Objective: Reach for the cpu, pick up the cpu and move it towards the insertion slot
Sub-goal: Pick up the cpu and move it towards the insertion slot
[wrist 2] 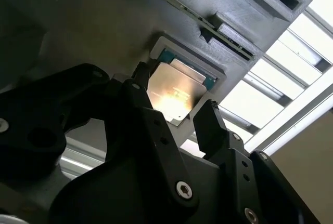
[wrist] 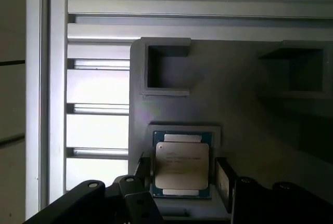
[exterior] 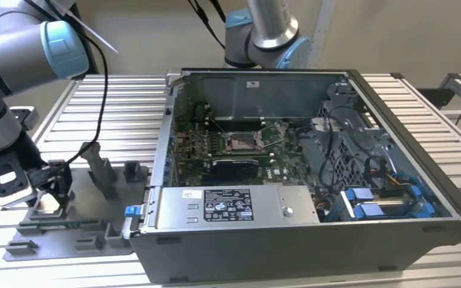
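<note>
The black two-fingered tool on the grey robot arm hangs low at the exterior view's lower left, over a grey plastic fixture plate lying on the slatted aluminium counter. In both wrist views the small flat square cpu with its pale silvery metal top lies flat in a shallow square recess of that plate. The tool's black fingers stand spread, one on either side of the chip and just beside its edges; they hold nothing. The insertion slot, a square socket with silvery frame and dark centre, sits well apart at the middle of the exterior view, on the green motherboard inside the open dark-grey computer case.
</note>
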Robot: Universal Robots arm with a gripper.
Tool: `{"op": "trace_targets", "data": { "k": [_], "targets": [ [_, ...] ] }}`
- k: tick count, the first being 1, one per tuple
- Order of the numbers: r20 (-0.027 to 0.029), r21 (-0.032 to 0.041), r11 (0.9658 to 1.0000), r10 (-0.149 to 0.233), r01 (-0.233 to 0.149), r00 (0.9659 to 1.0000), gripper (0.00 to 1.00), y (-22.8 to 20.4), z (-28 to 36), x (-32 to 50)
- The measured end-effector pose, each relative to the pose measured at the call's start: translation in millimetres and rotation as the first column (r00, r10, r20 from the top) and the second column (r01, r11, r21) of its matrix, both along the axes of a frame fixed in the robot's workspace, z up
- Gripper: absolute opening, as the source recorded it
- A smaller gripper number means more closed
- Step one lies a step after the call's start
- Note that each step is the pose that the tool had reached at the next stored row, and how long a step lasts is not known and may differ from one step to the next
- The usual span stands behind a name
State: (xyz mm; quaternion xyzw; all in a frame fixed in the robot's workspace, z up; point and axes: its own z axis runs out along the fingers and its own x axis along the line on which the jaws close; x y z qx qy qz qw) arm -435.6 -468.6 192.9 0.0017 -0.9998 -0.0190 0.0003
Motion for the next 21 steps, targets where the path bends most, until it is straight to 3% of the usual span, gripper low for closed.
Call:
{"op": "trace_targets", "data": {
  "k": [21],
  "targets": [
    [-0.0002, -0.0001, 0.9999, -0.013, 0.013, 0.9999, 1.00, 7.1, -8.3, -0.5]
  ]
}}
